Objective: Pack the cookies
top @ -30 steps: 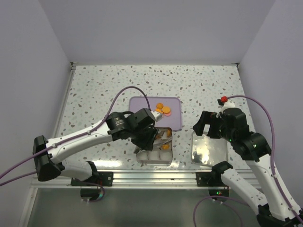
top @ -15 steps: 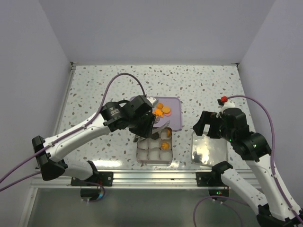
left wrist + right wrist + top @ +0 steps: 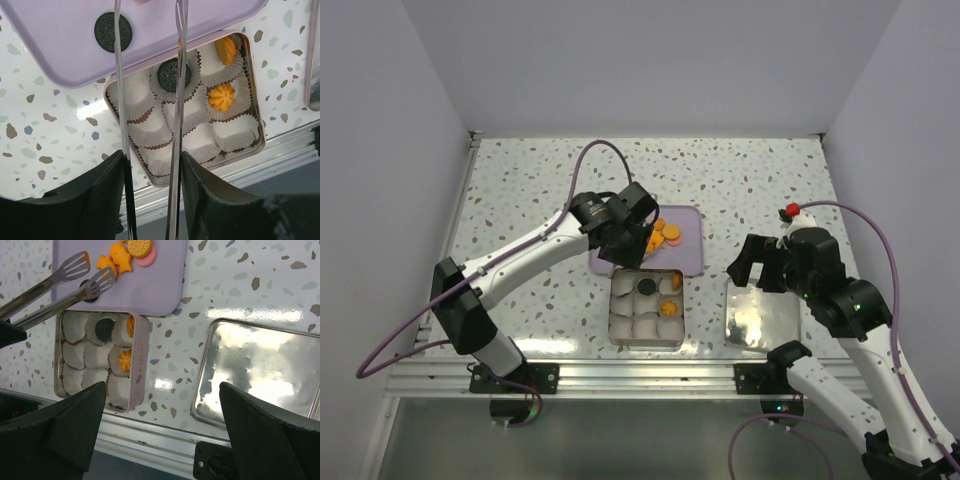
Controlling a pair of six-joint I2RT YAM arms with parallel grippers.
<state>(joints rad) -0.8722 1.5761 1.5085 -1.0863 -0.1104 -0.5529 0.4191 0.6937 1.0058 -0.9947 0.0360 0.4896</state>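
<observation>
We see the left gripper point(image 3: 150, 200) clamped on metal tongs point(image 3: 102, 280), whose parted tips hang over the purple tray point(image 3: 160, 280) beside the loose cookies point(image 3: 131, 251). In the tin point(image 3: 141, 365), one dark cookie point(image 3: 174, 75) and two orange cookies point(image 3: 221, 96) sit in paper cups point(image 3: 145, 130). The right gripper point(image 3: 162, 390), its fingers spread wide and empty, hovers above the shiny lid point(image 3: 250, 370).

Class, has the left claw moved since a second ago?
Yes: the left claw has moved from above the tin back over the tray.
</observation>
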